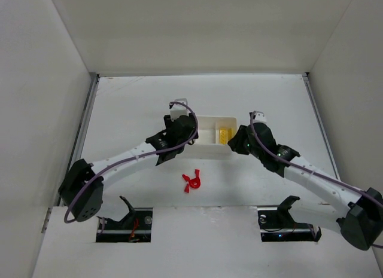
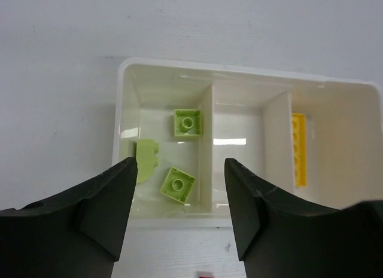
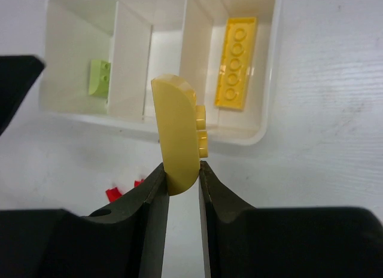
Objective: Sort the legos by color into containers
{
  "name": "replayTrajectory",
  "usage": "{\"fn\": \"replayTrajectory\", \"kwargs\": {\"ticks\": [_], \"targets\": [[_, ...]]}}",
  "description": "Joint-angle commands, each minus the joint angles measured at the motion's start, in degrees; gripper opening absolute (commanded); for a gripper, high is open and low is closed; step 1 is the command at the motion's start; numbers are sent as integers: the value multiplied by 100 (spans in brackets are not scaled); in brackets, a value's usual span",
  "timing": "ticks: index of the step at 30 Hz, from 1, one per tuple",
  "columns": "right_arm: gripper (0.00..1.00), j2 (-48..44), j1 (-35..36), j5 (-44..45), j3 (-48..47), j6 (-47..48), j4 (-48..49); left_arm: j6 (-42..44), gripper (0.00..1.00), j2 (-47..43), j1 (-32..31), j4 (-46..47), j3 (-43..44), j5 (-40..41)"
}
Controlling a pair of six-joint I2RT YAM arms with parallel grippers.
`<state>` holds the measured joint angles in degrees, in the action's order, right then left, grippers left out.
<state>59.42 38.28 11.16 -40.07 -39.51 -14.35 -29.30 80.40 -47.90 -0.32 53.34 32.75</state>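
Observation:
The white tray (image 1: 210,151) has three compartments. In the left wrist view three light green legos (image 2: 178,183) lie in its left compartment, the middle one is bare, and a long yellow lego (image 2: 299,147) lies in the right one. My left gripper (image 2: 179,215) is open and empty just above the tray's near wall (image 2: 173,217). My right gripper (image 3: 182,179) is shut on a rounded yellow lego (image 3: 176,134), held upright just short of the tray's near rim (image 3: 239,136). A red looped thing lies on the table in front of the tray.
White walls (image 1: 42,98) enclose the table on the left, back and right. A metal rail (image 1: 84,119) runs along the left edge. Both arm bases (image 1: 281,221) sit at the near edge.

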Motion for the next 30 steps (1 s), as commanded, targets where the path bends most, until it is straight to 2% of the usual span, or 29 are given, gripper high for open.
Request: {"fn": "replayTrajectory", "kwargs": {"ticks": [1,7,12,15,17,20,23,25,27,28,30], "targets": [[25,394,-194,247,-579,434,468,39,58,-822,-162,40,-77,-110],[29,1053,-343,247,-975,584,618,-444,58,-1851,-215,-187,-973,-462],[45,1353,-396,255,-1239,646,644,-849,57,-2651,-128,-574,-1791,-524],[50,1345,-379,281,-1406,707,618,-946,57,-3090,-40,-724,-2125,-550],[50,1213,-361,343,-1450,760,556,-972,56,-3363,-22,-794,-2240,-568],[43,766,129,413,-1188,787,460,-999,53,-3767,-66,-926,-2381,-638],[28,396,866,370,-714,594,459,-1016,49,-4067,-66,-1023,-2583,-735],[26,360,1420,361,-459,357,451,-1086,48,-4129,-22,-1067,-2697,-823],[29,526,1965,387,-282,24,468,-1148,47,-4112,4,-1058,-2776,-858],[34,631,2168,431,-221,-82,494,-1183,47,-4077,13,-1032,-2803,-858],[53,816,2415,527,-80,-241,643,-1262,46,-4015,-4,-971,-2864,-867]]}}
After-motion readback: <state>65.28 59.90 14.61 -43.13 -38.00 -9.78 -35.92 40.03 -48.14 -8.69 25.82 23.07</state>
